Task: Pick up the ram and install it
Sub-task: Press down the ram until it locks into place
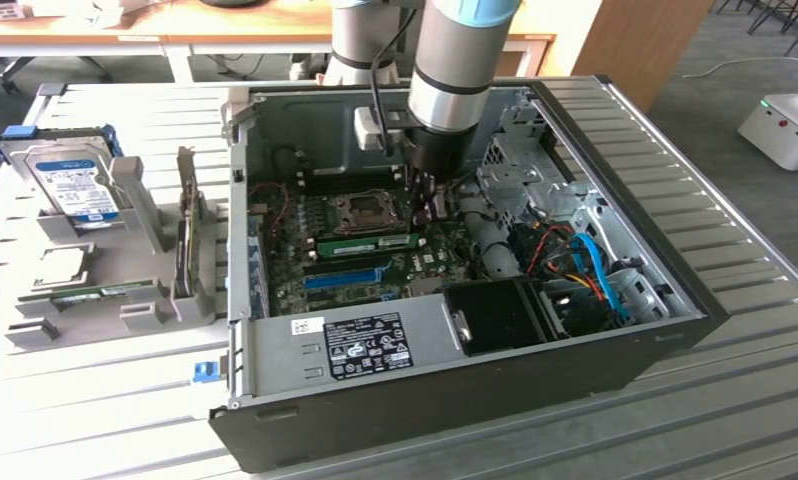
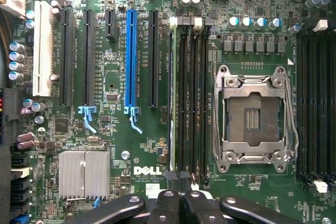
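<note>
The ram (image 1: 372,243) is a narrow green stick standing in a memory slot beside the CPU socket (image 1: 368,208), inside the open computer case (image 1: 439,390). In the wrist view the ram (image 2: 172,98) shows edge-on in the slot farthest from the socket (image 2: 254,119). My gripper (image 1: 426,215) hangs straight down from the arm over the stick's end on the exterior view's right. My gripper (image 2: 178,179) is shut, its black fingers (image 2: 167,203) pressed together with nothing between them. I cannot tell whether the tips touch the stick.
A grey holder (image 1: 146,310) on the exterior view's left carries a hard drive (image 1: 72,185) with a blue label and a second green stick (image 1: 103,293). A black fan shroud (image 1: 506,315) and blue cables (image 1: 599,270) crowd the case. A blue card slot (image 2: 130,59) runs beside the memory slots.
</note>
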Robot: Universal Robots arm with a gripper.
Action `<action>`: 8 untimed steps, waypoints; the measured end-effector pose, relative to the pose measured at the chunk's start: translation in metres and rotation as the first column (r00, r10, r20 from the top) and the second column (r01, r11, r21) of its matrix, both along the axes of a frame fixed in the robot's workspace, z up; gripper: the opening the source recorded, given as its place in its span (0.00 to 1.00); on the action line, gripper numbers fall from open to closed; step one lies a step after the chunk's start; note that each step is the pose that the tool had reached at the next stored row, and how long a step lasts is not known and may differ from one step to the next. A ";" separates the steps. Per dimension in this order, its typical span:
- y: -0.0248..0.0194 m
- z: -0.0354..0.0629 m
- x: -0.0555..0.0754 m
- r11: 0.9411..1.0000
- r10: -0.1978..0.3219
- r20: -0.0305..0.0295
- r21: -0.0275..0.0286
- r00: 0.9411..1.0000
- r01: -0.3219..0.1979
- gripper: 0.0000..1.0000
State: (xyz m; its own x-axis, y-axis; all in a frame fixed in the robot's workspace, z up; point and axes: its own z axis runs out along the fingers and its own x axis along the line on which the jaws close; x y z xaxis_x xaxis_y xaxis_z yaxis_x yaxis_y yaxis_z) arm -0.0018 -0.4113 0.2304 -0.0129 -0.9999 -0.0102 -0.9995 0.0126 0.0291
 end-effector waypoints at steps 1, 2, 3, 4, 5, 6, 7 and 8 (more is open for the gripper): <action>0.0001 -0.0003 0.000 1.000 0.000 0.000 0.000 1.000 0.000 0.11; 0.0001 -0.0011 0.000 1.000 0.000 0.000 0.001 1.000 0.000 0.11; 0.0001 -0.0017 0.000 1.000 0.000 0.000 0.001 1.000 0.000 0.11; 0.0001 -0.0022 0.000 1.000 0.000 0.000 0.000 1.000 0.000 0.11; 0.0000 -0.0026 0.000 1.000 0.000 0.000 0.000 1.000 0.000 0.11; 0.0000 -0.0026 0.000 1.000 0.000 0.000 0.000 1.000 0.000 0.11; 0.0000 -0.0026 0.000 1.000 0.000 0.000 0.000 1.000 0.000 0.11; 0.0000 -0.0028 0.000 1.000 0.000 0.000 0.000 1.000 0.000 0.11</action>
